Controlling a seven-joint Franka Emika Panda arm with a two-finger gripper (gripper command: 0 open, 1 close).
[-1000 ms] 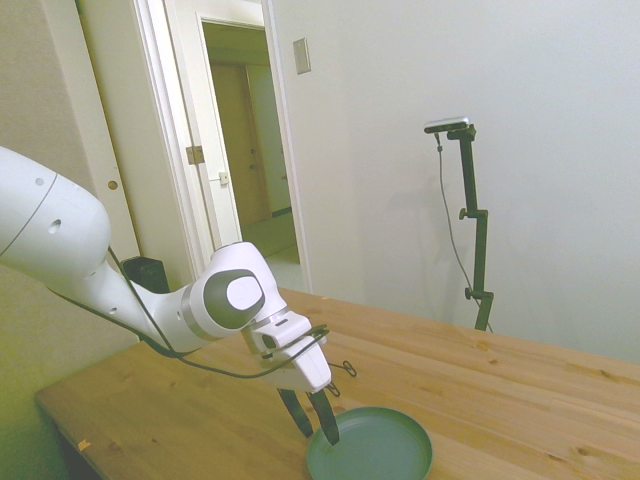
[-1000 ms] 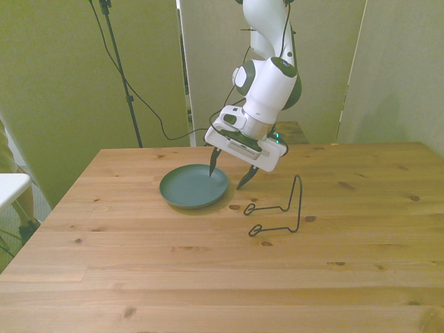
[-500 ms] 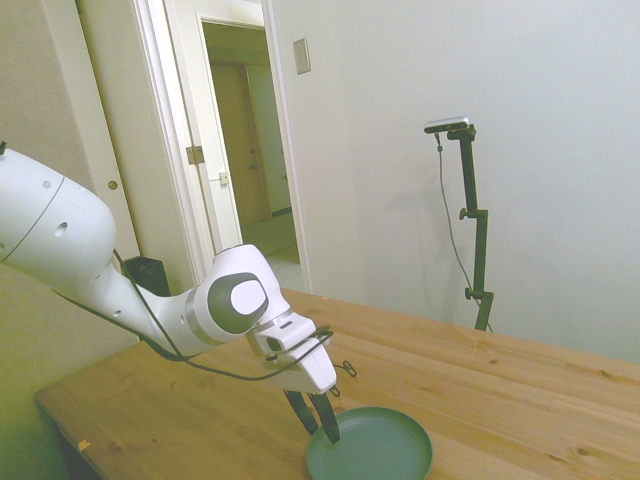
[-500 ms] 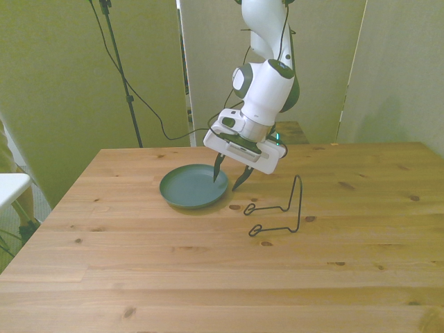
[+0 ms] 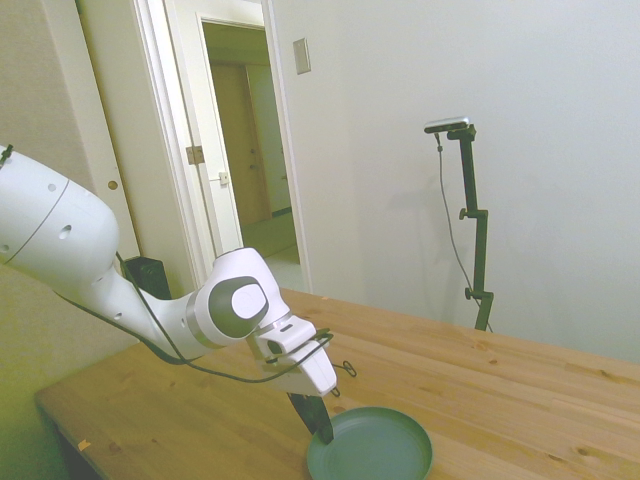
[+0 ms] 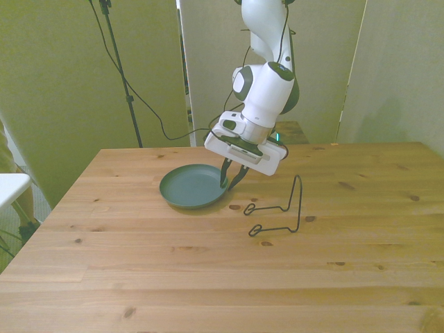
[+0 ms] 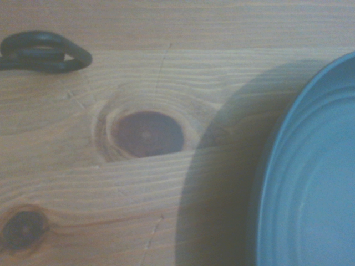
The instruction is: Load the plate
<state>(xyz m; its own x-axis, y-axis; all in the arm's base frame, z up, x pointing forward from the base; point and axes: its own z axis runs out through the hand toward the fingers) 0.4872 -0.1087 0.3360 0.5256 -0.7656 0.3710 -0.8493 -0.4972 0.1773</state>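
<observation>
The claw [image 6: 231, 182] is down at the rim of the plate [image 6: 191, 187], its two dark fingers [image 6: 225, 177] drawn close together on that rim, one just inside the plate and the other just outside, so it looks clamped on the plate's edge. In the side view the fingers [image 5: 316, 418] read as one dark wedge meeting the rim of the plate [image 5: 375, 445]. The plate itself, a plain teal-green round, lies flat on the worktop [image 6: 208, 270], closer to the far edge than the near one and somewhat toward the front view's left. Above the claw the white arm [image 6: 267, 87] slopes down from behind the far edge. Just beside the plate, toward the front view's right, stands a thin black wire stand [image 6: 281, 208], apart from the plate, its looped feet resting on the wood. The wrist view shows the plate's rim [image 7: 272, 166], a dark knot [image 7: 147, 133] in the wood and one wire loop [image 7: 47, 52].
</observation>
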